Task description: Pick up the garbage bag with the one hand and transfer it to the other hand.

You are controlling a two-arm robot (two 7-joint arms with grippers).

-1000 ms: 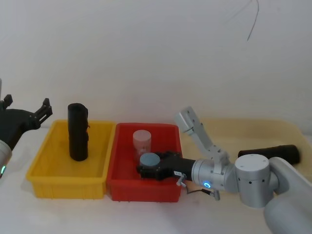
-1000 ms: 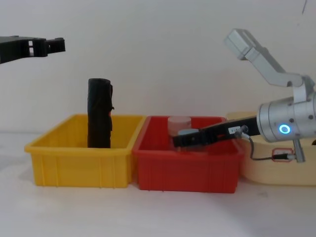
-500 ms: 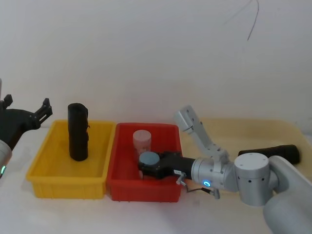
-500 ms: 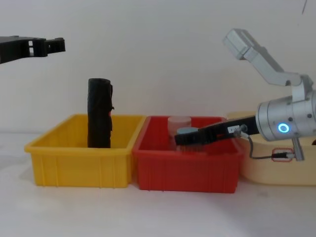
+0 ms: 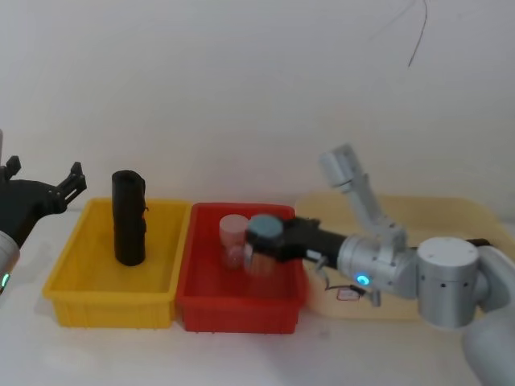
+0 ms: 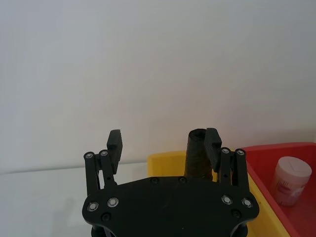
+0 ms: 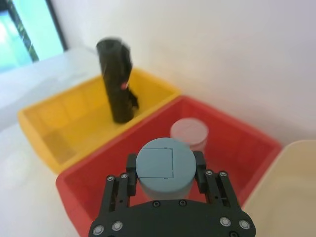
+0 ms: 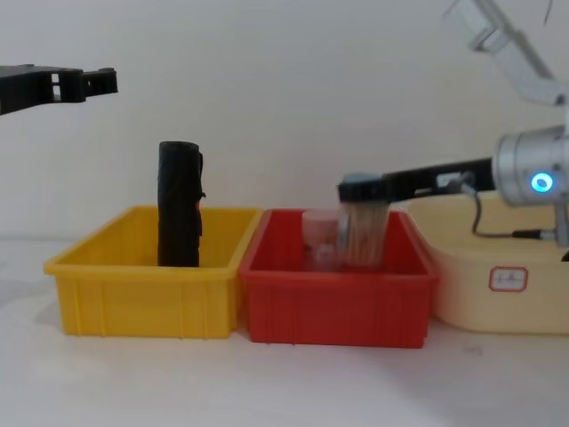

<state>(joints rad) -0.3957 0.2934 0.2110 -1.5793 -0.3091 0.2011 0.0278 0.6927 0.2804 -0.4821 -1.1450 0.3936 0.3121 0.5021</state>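
**Well, the right arm has grabbed a jar, not the bag**

So compared to a second ago, the right gripper [image 5: 256,238] has come up out of the red bin [image 5: 239,310] and shifted toward the robot's right. It's clamped around a clear jar with a grey-blue lid [image 8: 362,233], which was sitting low in the bin before and now hangs with just its top above the rim, with what looks like thin wooden sticks packed inside. In the right wrist view its fingers [image 7: 199,163] pinch either side of the lid.

The left gripper [image 8: 100,82] hasn't budged at all: parked high up on the left side, jaws spread apart with nothing between them, hovering well clear of the bins.

Containers:
- The yellow bin [image 5: 80,281] holds the garbage bag [image 5: 128,217], standing upright near the back wall, same spot as before. A bit of red label shows on its side in the right wrist view.
- The red bin has a pink-lidded jar [image 5: 233,235] standing in it, just beside the lifted one.
- The cream tray [image 8: 498,294] sits on the right, touching the red bin.
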